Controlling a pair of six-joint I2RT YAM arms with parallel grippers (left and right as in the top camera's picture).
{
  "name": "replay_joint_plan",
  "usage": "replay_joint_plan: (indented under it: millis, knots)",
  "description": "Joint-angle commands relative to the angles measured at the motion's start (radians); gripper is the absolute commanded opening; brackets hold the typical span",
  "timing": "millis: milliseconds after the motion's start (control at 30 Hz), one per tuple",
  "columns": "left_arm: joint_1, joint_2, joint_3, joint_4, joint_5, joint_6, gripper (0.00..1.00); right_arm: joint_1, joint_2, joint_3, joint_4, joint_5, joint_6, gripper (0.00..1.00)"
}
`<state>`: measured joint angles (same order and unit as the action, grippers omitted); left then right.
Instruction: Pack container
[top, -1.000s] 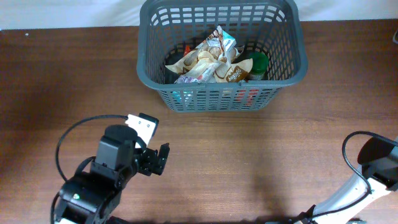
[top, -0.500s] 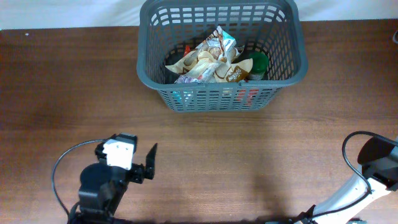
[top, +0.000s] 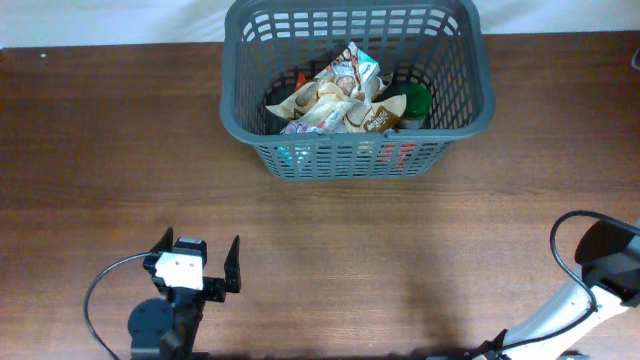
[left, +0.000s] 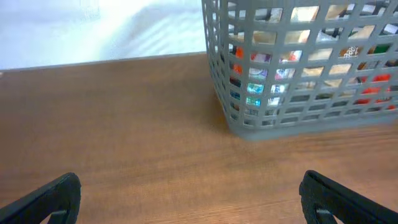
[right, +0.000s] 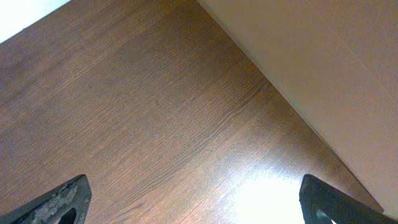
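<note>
The container, a dark grey lattice basket (top: 350, 158), stands at the far middle of the brown table. It holds several grocery items: crinkled snack packets (top: 335, 95), a green-topped item (top: 415, 100) and something red seen through the slots. The basket also shows in the left wrist view (left: 298, 118), at the upper right. My left gripper (top: 198, 244) is open and empty at the near left, well above bare wood, well short of the basket; its fingers (left: 196, 202) are spread wide. My right gripper (right: 199, 199) is open and empty over bare wood by the table's edge.
The right arm's base and cable (top: 600, 262) sit at the near right corner. The table's far edge meets a white surface (top: 100, 20). In the right wrist view a pale floor (right: 323, 56) lies beyond the table edge.
My left arm has drawn back toward the near edge and folded down, with its gripper open throughout. The basket, its contents and the right arm have not moved.
</note>
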<state>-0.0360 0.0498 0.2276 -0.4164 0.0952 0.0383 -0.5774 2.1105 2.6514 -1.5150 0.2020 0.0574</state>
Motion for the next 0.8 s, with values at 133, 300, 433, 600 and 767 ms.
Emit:
replay_joint_plan:
  millis: [133, 300, 433, 600, 767]
  knots:
    - [0.006, -0.045, -0.086, 0.159, 0.013, 0.007, 0.99, 0.000, -0.011, -0.002, 0.000, 0.012, 0.014, 0.99]
    - [0.006, -0.045, -0.149, 0.344, -0.013, -0.029, 0.99, 0.000, -0.011, -0.002, 0.000, 0.012, 0.014, 0.99]
    - [0.006, -0.045, -0.208, 0.507, -0.023, -0.031, 0.99, 0.000, -0.011, -0.002, 0.000, 0.012, 0.014, 0.99]
    - [0.006, -0.045, -0.219, 0.536, -0.059, -0.031, 0.99, 0.000, -0.011, -0.002, 0.000, 0.012, 0.014, 0.99]
    - [0.006, -0.045, -0.219, 0.460, -0.065, -0.058, 0.99, 0.000, -0.011, -0.002, 0.000, 0.012, 0.014, 0.99]
